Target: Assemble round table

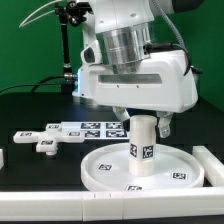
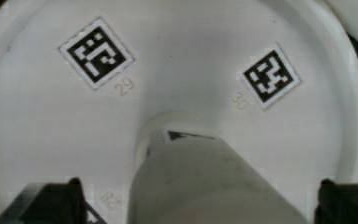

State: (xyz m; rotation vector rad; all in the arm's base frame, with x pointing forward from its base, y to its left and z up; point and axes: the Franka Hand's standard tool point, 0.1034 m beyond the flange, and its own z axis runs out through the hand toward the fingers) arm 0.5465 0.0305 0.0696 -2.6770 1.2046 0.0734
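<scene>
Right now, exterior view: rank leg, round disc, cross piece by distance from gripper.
Gripper, open:
1. Cylinder leg, upright directly beneath it.
2. Round disc, under the leg, spreading to both sides.
3. Cross-shaped piece, flat on the table toward the exterior view's left.

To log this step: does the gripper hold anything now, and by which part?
Nothing is held. The gripper stands open above the cylinder leg, upright on the round disc.

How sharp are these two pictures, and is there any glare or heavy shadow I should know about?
Exterior view: fairly sharp, dark background, the white round disc and upright cylinder leg bright but not blown out, their tags legible. Wrist view: very close, the round disc fills the frame and looks soft, its two tags readable, the cylinder leg grey at the bottom, and the fingertips at the edge dark and blurred.
</scene>
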